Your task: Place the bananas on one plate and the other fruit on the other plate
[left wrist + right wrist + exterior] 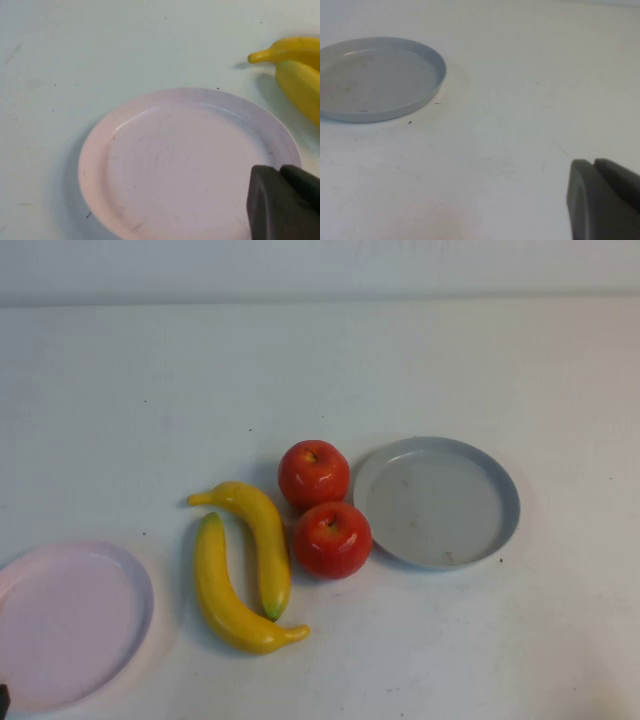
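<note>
Nothing had been sorted: both plates were bare. The bananas lay side by side, touching, between the pink plate and the apples, which sat against the grey plate. They were yellow, curved, green-tipped. I judged it best to grip one banana mid-length, across its curve. My left claw hovered over the pink plate, apparently closed; my right claw hung above bare counter near the grey plate, likewise.
</note>
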`<action>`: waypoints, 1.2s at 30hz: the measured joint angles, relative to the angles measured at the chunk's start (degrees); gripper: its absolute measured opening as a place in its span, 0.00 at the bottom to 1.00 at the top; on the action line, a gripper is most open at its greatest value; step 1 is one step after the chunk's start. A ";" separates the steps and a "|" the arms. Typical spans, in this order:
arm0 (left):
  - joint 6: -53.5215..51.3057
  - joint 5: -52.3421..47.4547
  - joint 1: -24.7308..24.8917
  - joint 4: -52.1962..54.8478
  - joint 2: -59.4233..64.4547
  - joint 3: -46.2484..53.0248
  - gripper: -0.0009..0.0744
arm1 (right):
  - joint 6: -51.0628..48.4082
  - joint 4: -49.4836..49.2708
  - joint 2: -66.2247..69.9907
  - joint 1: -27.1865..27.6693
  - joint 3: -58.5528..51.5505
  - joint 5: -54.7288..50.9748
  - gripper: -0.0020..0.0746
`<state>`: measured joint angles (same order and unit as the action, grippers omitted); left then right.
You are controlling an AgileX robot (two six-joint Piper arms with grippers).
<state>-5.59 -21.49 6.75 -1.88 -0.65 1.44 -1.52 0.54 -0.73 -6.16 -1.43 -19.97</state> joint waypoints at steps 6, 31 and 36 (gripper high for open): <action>0.08 0.00 0.00 0.00 0.00 0.00 0.01 | 0.00 0.00 0.00 0.00 0.00 0.00 0.01; 4.96 2.35 0.00 -10.58 0.00 0.00 0.01 | 0.00 0.00 0.00 0.00 0.00 -0.09 0.01; 6.28 4.87 0.00 -19.02 0.00 0.00 0.01 | 0.00 0.00 0.00 0.00 0.00 -0.09 0.01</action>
<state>0.69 -16.62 6.75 -20.90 -0.65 1.44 -1.52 0.54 -0.73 -6.16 -1.43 -20.06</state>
